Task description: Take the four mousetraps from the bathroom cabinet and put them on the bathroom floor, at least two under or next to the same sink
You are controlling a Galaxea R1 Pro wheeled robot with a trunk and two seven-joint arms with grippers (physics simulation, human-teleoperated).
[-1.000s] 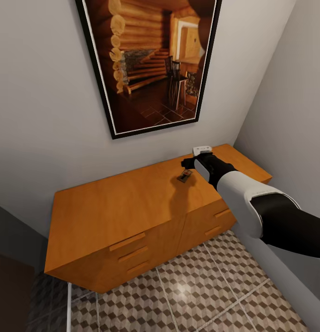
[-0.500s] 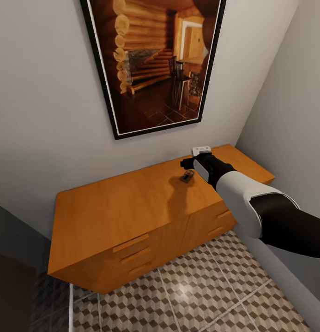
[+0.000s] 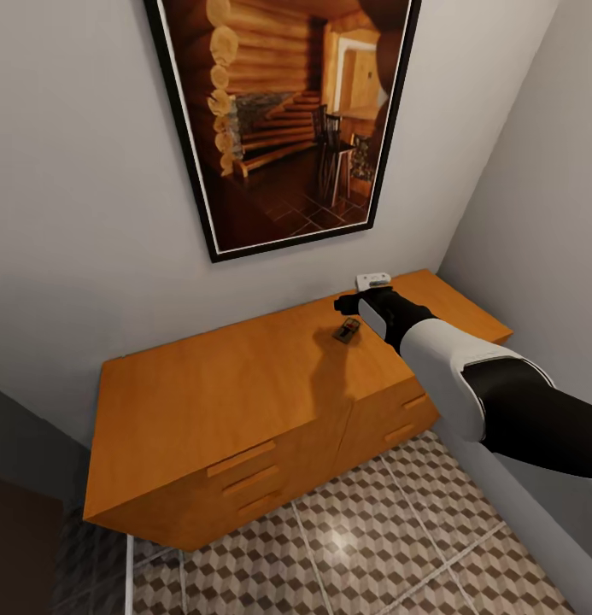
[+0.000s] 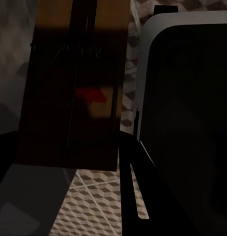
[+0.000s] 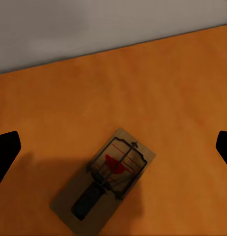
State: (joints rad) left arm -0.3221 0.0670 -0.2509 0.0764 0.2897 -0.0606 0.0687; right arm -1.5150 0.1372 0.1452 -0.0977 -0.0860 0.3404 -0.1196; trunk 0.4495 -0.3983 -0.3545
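Grey walls meet in a corner behind the cabinet (image 3: 244,401), the long orange-brown sideboard standing on the cube-patterned bathroom floor (image 3: 372,547), with a large framed picture (image 3: 283,120) of a log-cabin interior hung above it. From the head view, one mousetrap (image 3: 346,330) lies flat on the cabinet top toward its right end, small and hard to read. The right wrist view gives the detail: a tan board set at a slant on the orange wood, dark wire bent over a red spot, the grey wall's foot just beyond. The right gripper (image 5: 113,147) hangs above it (only the dark fingertips (image 5: 5,152) show, at either edge of that view), spread wide and well clear of the board on both sides.

The right arm reaches forward from the head view's lower right, black forearm, white sleeve, black wrist, ending just right of the trap.

The left wrist view is dim: a second mousetrap (image 4: 74,88) sits close against the camera, its red spot showing, patterned tiles below. The left fingers clamp it.
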